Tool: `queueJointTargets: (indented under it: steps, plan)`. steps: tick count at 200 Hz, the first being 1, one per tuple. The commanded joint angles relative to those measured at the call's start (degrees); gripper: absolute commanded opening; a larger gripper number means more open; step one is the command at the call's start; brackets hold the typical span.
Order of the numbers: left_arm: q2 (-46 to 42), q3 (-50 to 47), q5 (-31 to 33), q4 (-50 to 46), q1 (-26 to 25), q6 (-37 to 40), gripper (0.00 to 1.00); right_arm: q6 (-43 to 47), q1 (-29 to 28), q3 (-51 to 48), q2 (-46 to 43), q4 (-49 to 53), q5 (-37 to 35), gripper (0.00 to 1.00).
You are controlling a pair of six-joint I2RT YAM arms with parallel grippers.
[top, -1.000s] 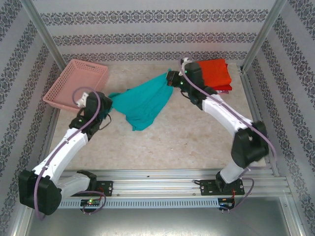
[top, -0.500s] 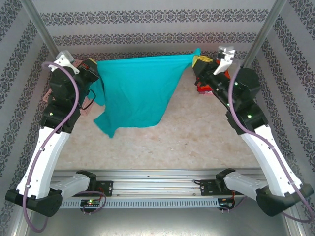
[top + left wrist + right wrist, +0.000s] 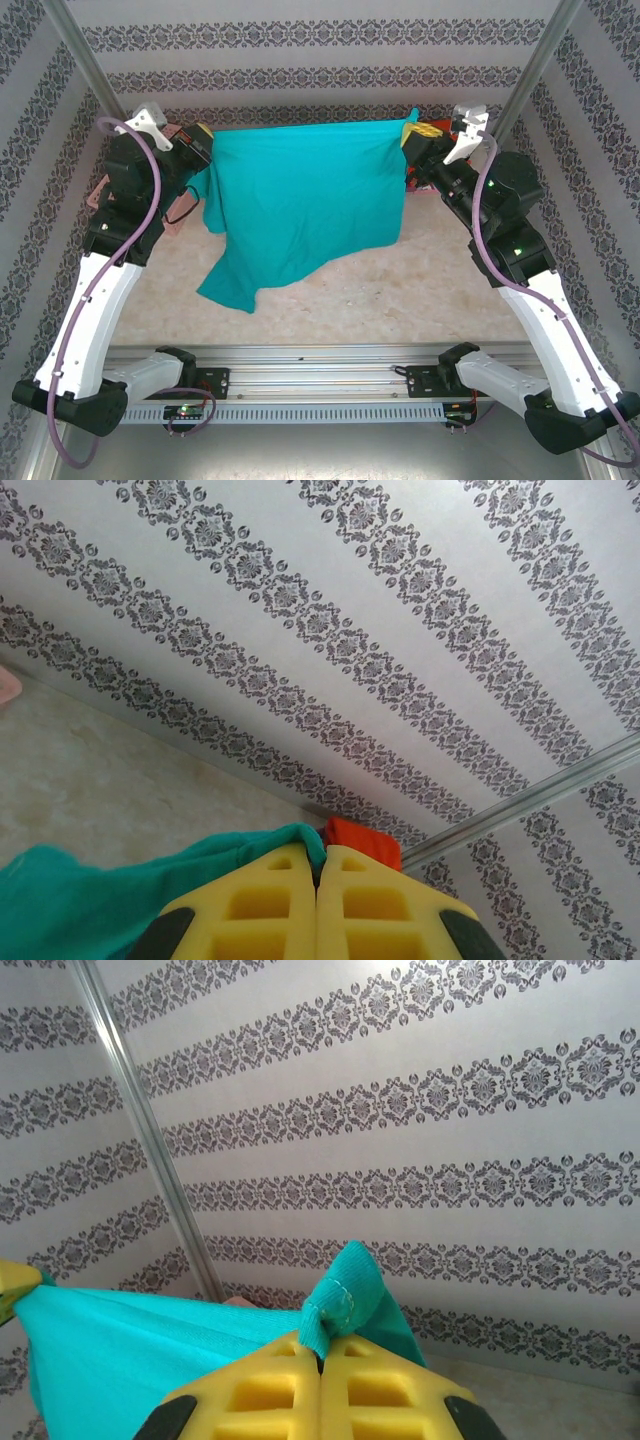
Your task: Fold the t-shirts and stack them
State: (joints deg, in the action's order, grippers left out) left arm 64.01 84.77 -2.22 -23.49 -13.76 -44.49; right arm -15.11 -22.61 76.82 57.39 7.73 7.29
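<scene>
Left arm [image 3: 100, 290] is up high at back-left, hiding most of the pink basket [image 3: 98, 190] behind it. Left jaws are clamped on one top corner of the teal t-shirt [image 3: 300, 200]. In the left wrist view the yellow pads [image 3: 250, 910] sit flat against each other, with teal cloth bunched out on their left side. The tee is lifted off the bench [image 3: 420, 290] and strung between the two arms. Its top edge runs taut along the back wall and the body hangs like a curtain (hem uneven, bottom-left corner lowest; can't tell if it touches the bench). Right jaws are clamped on the other top corner. The right wrist view shows a small teal tuft poking up from between the closed pads [image 3: 250, 1400], with the rest of the fabric running off left. The left wrist view looks across to an orange-red folded cloth [image 3: 362, 842] against the far wall. Right arm [image 3: 545, 310] is raised at back-right.
</scene>
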Motion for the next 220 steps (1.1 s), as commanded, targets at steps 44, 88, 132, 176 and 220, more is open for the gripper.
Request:
queueJointTargets:
  steps: [44,88,132,176,220]
  plan:
    - [9.13,8.47,4.62,2.30,1.58,5.20,0.00,0.37,7.91,9.32,9.41,-4.16,0.42,0.00]
    - [22.58,21.25,4.69,2.18,2.63,7.18,0.00,-3.84,12.82,17.85,21.04,-7.76,6.09,0.00]
    - [36.18,44.39,3.11,-3.56,4.30,9.68,0.00,-5.18,14.93,31.77,30.13,-6.89,9.79,0.00]
    - [45.37,68.29,1.81,-13.64,4.53,12.22,0.00,-6.11,15.85,40.52,33.43,-4.81,12.52,0.00]
    - [26.57,29.90,-2.41,-8.21,3.88,8.90,0.00,-6.40,15.36,10.98,19.71,-8.43,13.28,0.00]
